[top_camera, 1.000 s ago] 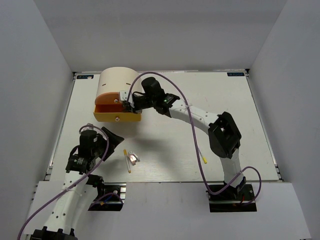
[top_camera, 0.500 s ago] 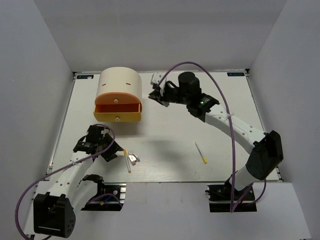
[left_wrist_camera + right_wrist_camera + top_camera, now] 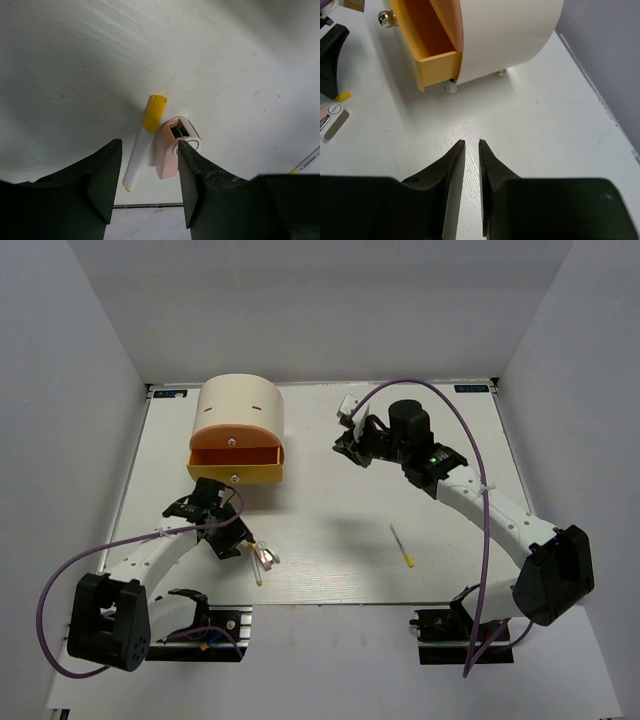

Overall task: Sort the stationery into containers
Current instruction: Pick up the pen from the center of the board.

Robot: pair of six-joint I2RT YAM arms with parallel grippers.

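Under my left gripper (image 3: pixel 149 162), half-spread fingers (image 3: pixel 102 175) straddle both yellow stick (image 3: pixel 145 135) and pink clip (image 3: pixel 167 152); closing may trap both or skid one away. Right gripper (image 3: pixel 471 150) nearly closed, empty.

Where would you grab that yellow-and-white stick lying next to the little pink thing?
Probably the yellow end, from straight above, pinching across its thin width. The stick lies flat on the table, and the pink piece crowds its white half, while the yellow end pokes out free on both sides.
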